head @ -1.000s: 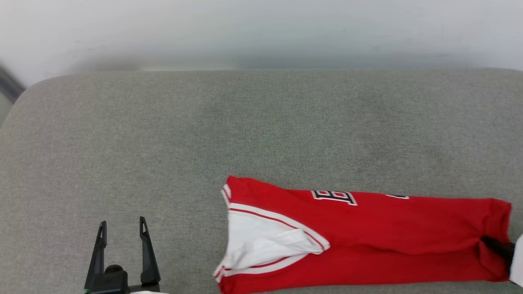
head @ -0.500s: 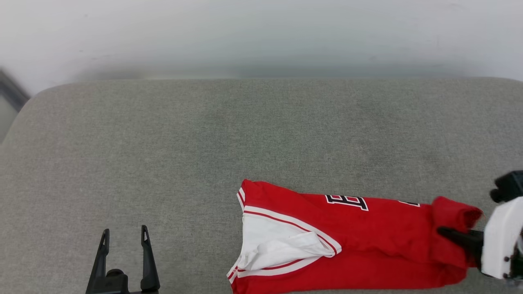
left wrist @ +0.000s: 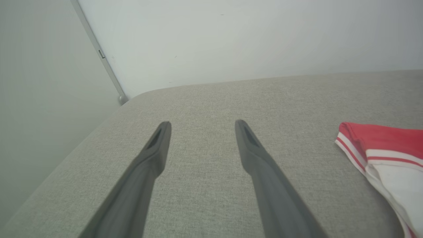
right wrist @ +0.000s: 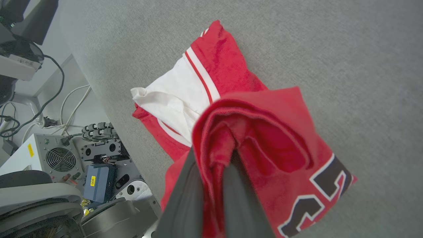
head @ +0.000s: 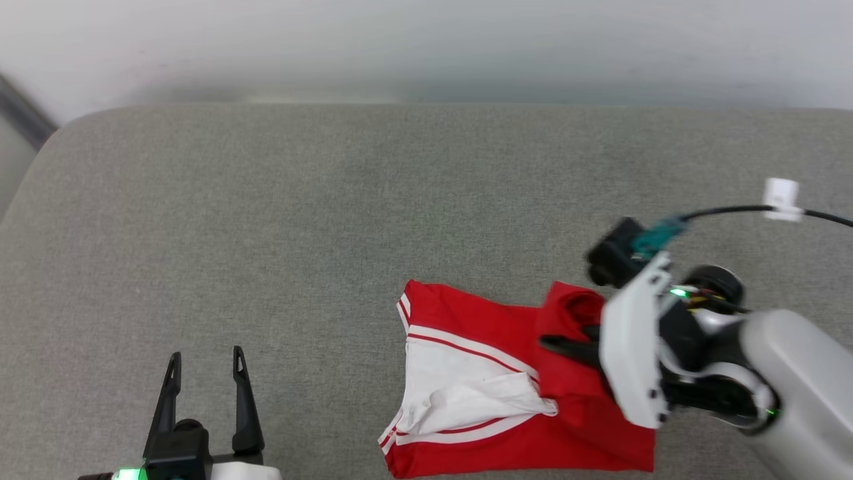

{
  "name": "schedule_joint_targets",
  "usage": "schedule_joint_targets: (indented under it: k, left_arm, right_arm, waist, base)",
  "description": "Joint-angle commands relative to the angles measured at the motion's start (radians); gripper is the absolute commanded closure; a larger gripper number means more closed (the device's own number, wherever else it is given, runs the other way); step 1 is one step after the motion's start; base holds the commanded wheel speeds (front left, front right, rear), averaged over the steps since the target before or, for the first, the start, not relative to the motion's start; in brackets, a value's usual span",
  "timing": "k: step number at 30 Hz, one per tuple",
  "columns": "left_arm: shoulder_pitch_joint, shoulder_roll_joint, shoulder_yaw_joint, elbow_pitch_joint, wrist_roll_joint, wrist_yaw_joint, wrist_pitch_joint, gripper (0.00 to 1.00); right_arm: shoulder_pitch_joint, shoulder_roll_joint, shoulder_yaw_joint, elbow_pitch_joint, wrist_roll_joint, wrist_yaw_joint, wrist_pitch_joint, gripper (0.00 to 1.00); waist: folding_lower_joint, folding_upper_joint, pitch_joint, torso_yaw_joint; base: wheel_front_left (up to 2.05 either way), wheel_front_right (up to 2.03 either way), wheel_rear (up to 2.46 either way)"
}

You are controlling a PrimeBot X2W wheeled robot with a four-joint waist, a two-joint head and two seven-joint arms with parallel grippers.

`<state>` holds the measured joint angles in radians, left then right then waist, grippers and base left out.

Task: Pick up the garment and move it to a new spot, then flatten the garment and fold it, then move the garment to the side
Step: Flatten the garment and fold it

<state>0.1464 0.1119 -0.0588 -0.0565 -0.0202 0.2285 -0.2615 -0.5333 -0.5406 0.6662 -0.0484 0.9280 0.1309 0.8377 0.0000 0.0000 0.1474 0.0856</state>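
Gripping a bunched fold of the garment (head: 466, 320), the right gripper (head: 560, 347) has its two dark fingers closed on red fabric. In the right wrist view the cloth is pinched between both fingers and rolls over their tips in a thick, rounded ridge. The held end is raised and doubled back over the rest of the garment, which lies on the grey padded surface (head: 266, 220) close to its near edge, right of centre in the head view.

The garment is red, soft and creased. One white short sleeve lies on top at its left end, bordered with red-and-white stripe trim. Part of a black number outlined in white shows on the raised portion in the right wrist view.

The left gripper (head: 206, 357) sits at the lower left of the head view, fingers spread apart over the grey surface, well apart from the garment. A pale wall (head: 426, 47) stands behind the surface.
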Motion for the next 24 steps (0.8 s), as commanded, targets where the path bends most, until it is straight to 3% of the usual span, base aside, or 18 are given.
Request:
schedule_joint_targets:
  k: [1,13,20,21,22,23,24]
  left_arm:
    - [-0.015,-0.007,-0.001,-0.002,0.008,-0.006,-0.005,0.0]
    - [-0.064,-0.023,-0.013,0.005,0.009,-0.02,-0.005,0.0]
    - [-0.068,-0.03,-0.017,0.007,0.014,-0.024,-0.005,0.0]
    - [-0.064,-0.032,-0.018,0.005,0.016,-0.023,-0.005,0.0]
    - [-0.059,-0.032,-0.02,0.005,0.017,-0.024,-0.005,0.0]
    - [-0.053,-0.031,-0.02,0.004,0.018,-0.025,-0.005,0.0]
    - [-0.048,-0.03,-0.02,0.004,0.019,-0.025,-0.005,0.0]
  right_arm:
    - [-0.049,0.027,0.043,0.025,-0.026,0.0,-0.003,1.0]
    - [-0.259,0.155,0.373,0.317,-0.1,-0.001,-0.073,1.0]
    - [-0.305,0.196,0.475,0.466,-0.058,-0.001,-0.165,1.0]
    - [-0.313,0.194,0.484,0.468,-0.055,-0.001,-0.185,0.75]
    - [-0.323,0.189,0.497,0.463,-0.048,-0.001,-0.205,0.25]
    - [-0.332,0.181,0.501,0.454,-0.041,-0.001,-0.23,0.0]
    - [-0.341,0.172,0.503,0.441,-0.036,0.0,-0.26,0.0]
  waist:
    - [0.0,0.0,0.015,0.011]
    - [0.0,0.0,0.079,0.048]
    - [0.0,0.0,0.09,0.043]
    - [0.0,0.0,0.087,0.04]
    - [0.0,0.0,0.082,0.037]
    - [0.0,0.0,0.075,0.033]
    - [0.0,0.0,0.068,0.027]
  base:
    - [0.0,0.0,0.0]
    - [0.0,0.0,0.0]
    - [0.0,0.0,0.0]
    - [0.0,0.0,0.0]
    - [0.0,0.0,0.0]
    - [0.0,0.0,0.0]
    - [0.0,0.0,0.0]
